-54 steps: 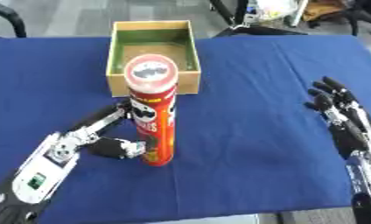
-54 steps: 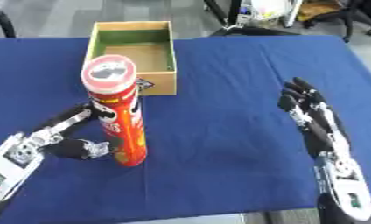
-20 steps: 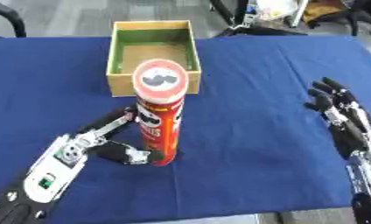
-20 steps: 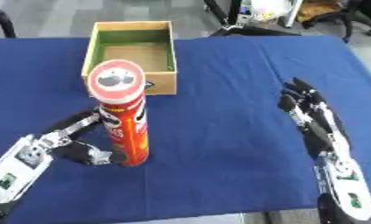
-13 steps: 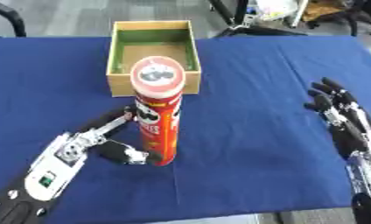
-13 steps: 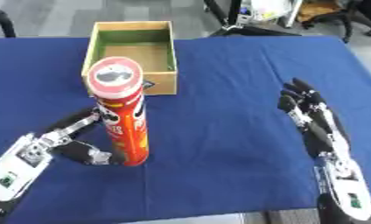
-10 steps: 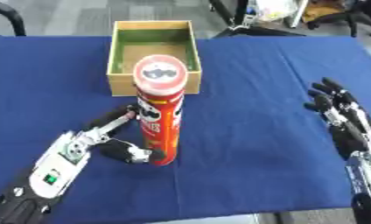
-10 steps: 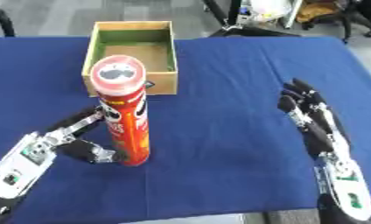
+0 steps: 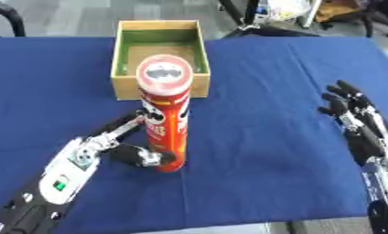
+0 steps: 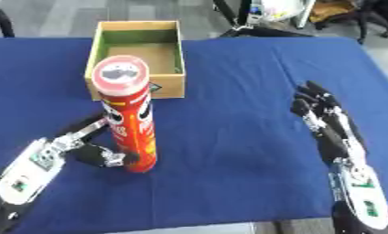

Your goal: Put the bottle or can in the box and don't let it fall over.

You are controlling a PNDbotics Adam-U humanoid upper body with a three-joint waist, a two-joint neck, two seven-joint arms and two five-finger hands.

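A tall red crisps can (image 9: 166,119) with a pinkish-red and white lid stands upright on the blue tablecloth, just in front of the box. My left hand (image 9: 121,144) is open against its lower left side, not gripping it. The open cardboard box (image 9: 158,57) with a green inside sits behind the can, nothing in it. My right hand (image 9: 357,123) is held open above the table at the right edge, fingers pointing away, far from the can.
The blue cloth (image 9: 253,114) covers the whole table. Chair legs and floor show beyond the far edge. Between the can and my right hand lies bare cloth.
The can has shifted slightly and swayed between frames while staying upright against my left hand. The right hand has not moved.
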